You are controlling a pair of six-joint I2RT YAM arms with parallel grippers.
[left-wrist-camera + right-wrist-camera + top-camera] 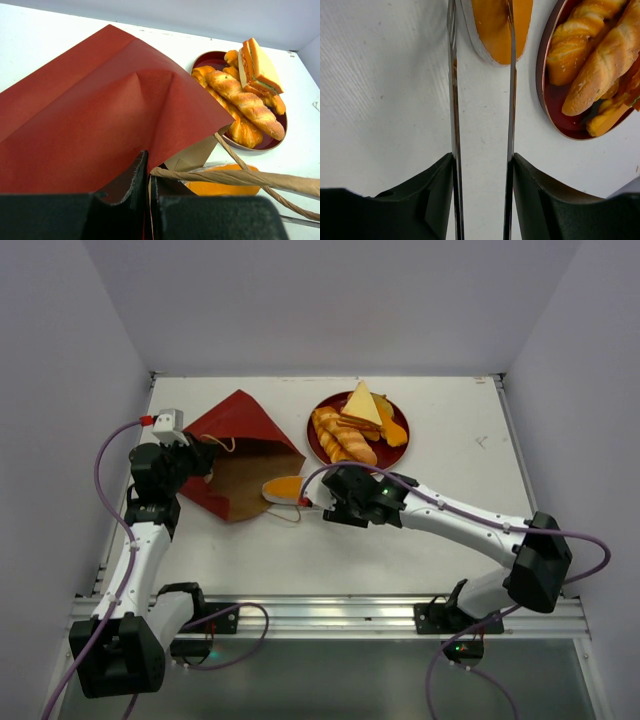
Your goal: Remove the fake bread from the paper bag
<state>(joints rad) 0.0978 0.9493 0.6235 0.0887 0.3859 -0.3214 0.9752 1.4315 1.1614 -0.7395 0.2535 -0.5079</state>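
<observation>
**Top view:** The left gripper (200,462) is clamping the edge of the dark red paper bag (245,430), which is lying on the table with its mouth towards the right gripper (308,502). An orange bun (283,486) is resting at that mouth, just ahead of the right gripper's fingers. More fake bread (350,440) is sitting on a red plate (312,440) beyond it.

**Left wrist view:** The fingers (132,192) are pinching the bag's rim. A cord handle (240,177) is crossing just ahead of them, and the bun (220,189) is lying behind the cord.

**Right wrist view:** The thin fingers (452,100) are standing apart, gripping nothing. The bun (492,30) is lying at their tips, with one finger crossing over it. The plate (560,120) is sitting off to one side.
</observation>
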